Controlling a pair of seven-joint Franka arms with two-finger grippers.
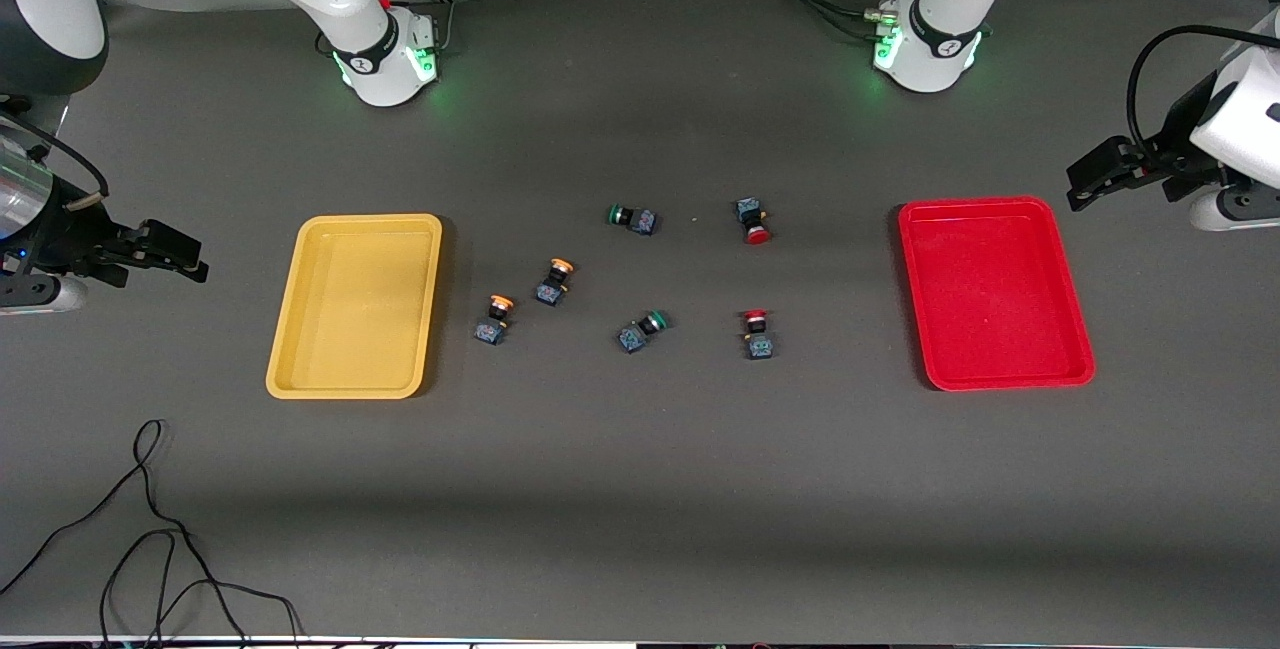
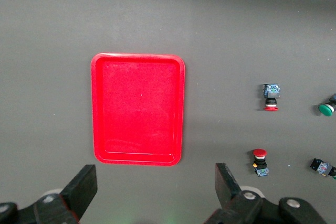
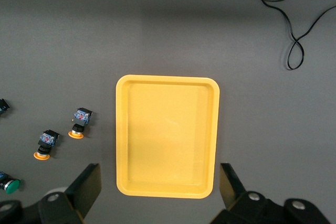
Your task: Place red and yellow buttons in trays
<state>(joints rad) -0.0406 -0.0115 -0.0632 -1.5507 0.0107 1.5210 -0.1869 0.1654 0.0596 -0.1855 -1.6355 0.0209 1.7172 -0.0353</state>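
Note:
Two yellow-capped buttons (image 1: 553,282) (image 1: 493,319) lie beside the empty yellow tray (image 1: 355,304). Two red-capped buttons (image 1: 753,221) (image 1: 757,333) lie toward the empty red tray (image 1: 995,291). My left gripper (image 1: 1085,184) is open and empty, up over the table at the red tray's outer side; its view shows the red tray (image 2: 137,108) and both red buttons (image 2: 271,97) (image 2: 260,161). My right gripper (image 1: 185,259) is open and empty, up at the yellow tray's outer side; its view shows the yellow tray (image 3: 167,135) and both yellow buttons (image 3: 80,121) (image 3: 45,144).
Two green-capped buttons (image 1: 631,218) (image 1: 641,331) lie among the others mid-table. A loose black cable (image 1: 150,529) lies nearer the front camera at the right arm's end. The arm bases (image 1: 385,49) (image 1: 930,44) stand along the table's back edge.

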